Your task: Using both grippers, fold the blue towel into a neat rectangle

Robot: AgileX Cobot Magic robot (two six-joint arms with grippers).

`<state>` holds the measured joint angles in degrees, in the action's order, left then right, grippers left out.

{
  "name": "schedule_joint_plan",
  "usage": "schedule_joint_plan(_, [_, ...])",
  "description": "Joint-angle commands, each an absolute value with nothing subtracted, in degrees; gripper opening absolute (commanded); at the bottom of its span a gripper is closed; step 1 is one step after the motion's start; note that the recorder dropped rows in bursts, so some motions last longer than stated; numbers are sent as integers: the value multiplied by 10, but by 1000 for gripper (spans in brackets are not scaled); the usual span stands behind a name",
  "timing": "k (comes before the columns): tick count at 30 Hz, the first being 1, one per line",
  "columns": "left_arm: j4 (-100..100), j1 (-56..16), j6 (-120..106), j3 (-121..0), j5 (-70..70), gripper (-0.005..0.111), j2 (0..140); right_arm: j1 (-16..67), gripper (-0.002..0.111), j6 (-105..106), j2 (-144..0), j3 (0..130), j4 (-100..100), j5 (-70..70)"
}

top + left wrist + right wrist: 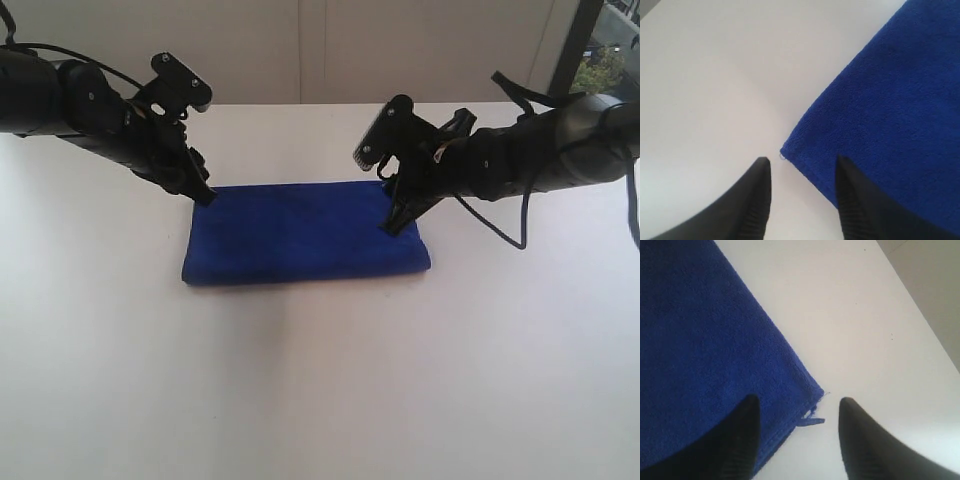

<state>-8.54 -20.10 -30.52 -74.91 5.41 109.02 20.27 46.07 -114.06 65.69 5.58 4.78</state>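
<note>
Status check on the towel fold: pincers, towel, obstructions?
Left pincer open. Right pincer open. Towel folded rectangular, ungripped, one corner at each pincer. No obstruction seen.

free: table (320, 400) in front of towel (305, 240), and beside both ends | blocked: left arm (100, 120), right arm (520, 155) over towel's back corners

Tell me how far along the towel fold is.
Done: the blue towel lies as a flat rectangle on the table. In hand: nothing is gripped; the left gripper and right gripper sit at two of its corners with fingers apart, the thread tag between the right ones. Left: probably closing both grippers on those corners for another fold.
</note>
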Motion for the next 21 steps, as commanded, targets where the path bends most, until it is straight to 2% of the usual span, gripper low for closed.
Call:
schedule_joint_plan(1, [-88, -200, -299, -753, 60, 47, 1087, 198, 48, 458, -1138, 662, 64, 52])
schedule_joint_plan(3, [-88, -200, -299, -753, 65, 47, 1086, 198, 46, 458, -1129, 662, 85, 44])
schedule_joint_plan(6, [-88, -200, -299, -753, 89, 43, 1077, 198, 37, 454, -1105, 662, 133, 13])
schedule_joint_plan(9, [-88, -200, -299, -754, 126, 27, 1062, 198, 18, 417, -1075, 662, 160, -29])
schedule_joint_plan(12, [-88, -200, -297, -754, 164, 4, 1049, 198, 0, 369, -1054, 662, 160, -69])
schedule_joint_plan(13, [-88, -200, -292, -754, 176, 0, 1045, 194, 0, 348, -1048, 662, 160, -85])
schedule_joint_plan(21, [-97, -149, -72, -803, 243, 0, 1036, 128, 0, 179, -1047, 745, 159, -315])
